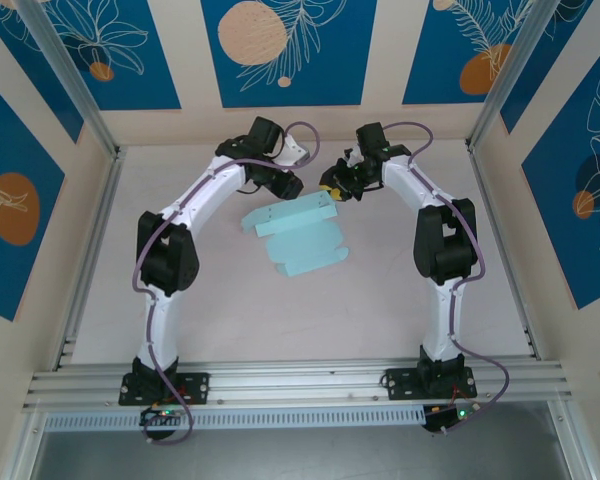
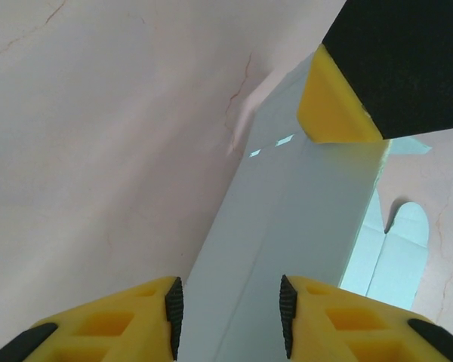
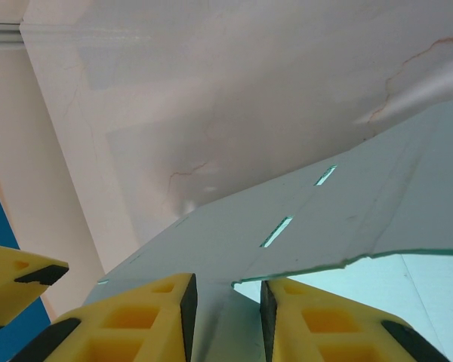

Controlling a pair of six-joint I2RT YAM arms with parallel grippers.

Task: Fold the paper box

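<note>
The left end effector (image 2: 230, 309) has its jaws apart, hovering near a lifted panel of the paper box (image 1: 298, 238) rather than pinching it, probably to steady the crease from one side. The right end effector (image 3: 225, 302), jaws narrowly parted over the card's edge, sets a fingertip (image 2: 338, 105) against that same panel's far end. The rest of the sheet lies flat in the middle of the counter (image 1: 400, 300) — flaps not yet folded.
</note>
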